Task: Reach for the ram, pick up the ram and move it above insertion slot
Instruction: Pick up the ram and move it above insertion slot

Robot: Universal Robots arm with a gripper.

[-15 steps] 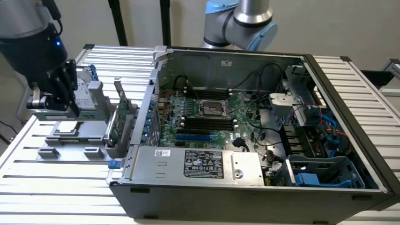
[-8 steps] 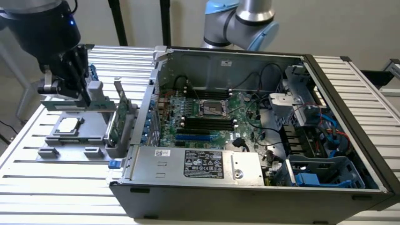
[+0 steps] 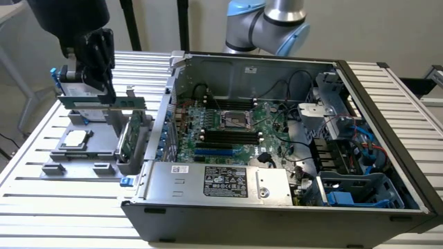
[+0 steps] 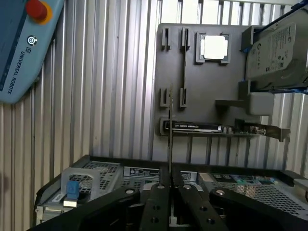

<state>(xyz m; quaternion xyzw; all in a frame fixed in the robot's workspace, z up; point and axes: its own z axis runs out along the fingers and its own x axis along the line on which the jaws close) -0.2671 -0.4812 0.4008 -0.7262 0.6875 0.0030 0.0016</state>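
The ram [image 3: 128, 101] is a long thin green stick that hangs level above the grey holder [image 3: 76, 155], at the exterior view's left. My gripper [image 3: 105, 94] is shut on its upper edge. The wrist view shows the ram [image 4: 170, 139] edge-on as a thin dark line, running out from between my black fingers [image 4: 155, 199]. The black insertion slots [image 3: 229, 136] lie on the motherboard inside the open computer case [image 3: 277, 207]. They are well off toward the exterior view's right of the ram.
On the holder [image 4: 207, 82] sit a square silver processor [image 3: 74, 139] and a taller green expansion card [image 3: 132, 137] with a metal bracket. A hard drive [image 4: 276, 53] stands at its far end. A teach pendant [image 4: 24, 48] lies on the slatted table.
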